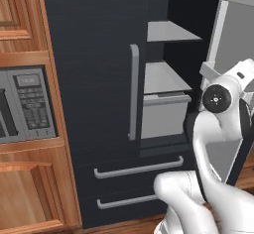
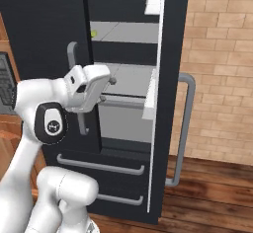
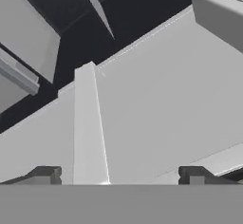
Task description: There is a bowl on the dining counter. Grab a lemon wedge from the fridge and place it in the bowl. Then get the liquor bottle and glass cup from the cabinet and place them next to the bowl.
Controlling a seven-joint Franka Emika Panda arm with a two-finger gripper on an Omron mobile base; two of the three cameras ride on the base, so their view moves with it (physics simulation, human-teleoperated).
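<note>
The black fridge [image 1: 94,54] stands with its left door closed and its right door [image 2: 173,79] swung open toward me. Pale grey shelves [image 1: 166,77] and a drawer [image 1: 163,114] show inside. A small yellow-green lemon wedge [image 2: 93,33] lies at the left end of an upper shelf. My gripper [image 2: 107,90] hovers at the fridge opening, level with the middle shelf and below the wedge, open with nothing between its fingers. In the hand view the fingertips [image 3: 47,174] stand wide apart in front of the pale inner face of the door [image 3: 156,109]. The bowl, liquor bottle and glass cup are out of view.
A grey microwave [image 1: 25,104] sits in wooden cabinetry [image 1: 20,20] left of the fridge. Two freezer drawers with bar handles [image 1: 139,167] lie below. The open door's long handle [image 2: 185,128] juts right, before a brick wall [image 2: 222,54] and wooden floor [image 2: 207,197].
</note>
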